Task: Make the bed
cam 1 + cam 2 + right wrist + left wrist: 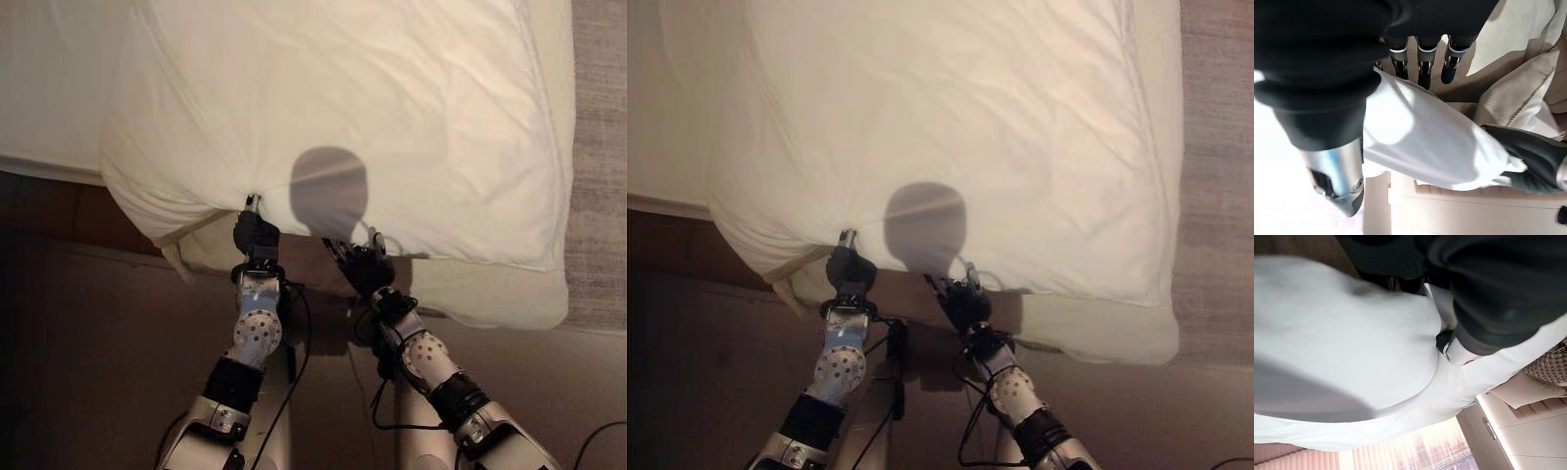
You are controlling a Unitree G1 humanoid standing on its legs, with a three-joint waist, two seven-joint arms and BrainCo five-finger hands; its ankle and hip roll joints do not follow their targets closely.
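Both hands are at the white duvet's near edge: left hand (256,233) pinches the hem at about 7 o'clock, right hand (361,262) is open by it toward 5 o'clock. White duvet (343,108) lies rumpled over the bed (39,88). Spreading is underway, I judge; next, draw the hem taut and square.

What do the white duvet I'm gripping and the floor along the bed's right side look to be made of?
The duvet looks like matte woven cotton over soft filling: it puffs, creases and puckers where the left hand pinches its edge. The floor strip looks like grey low-pile carpet, with a fine mottled, dull texture; its fibre can't be told.
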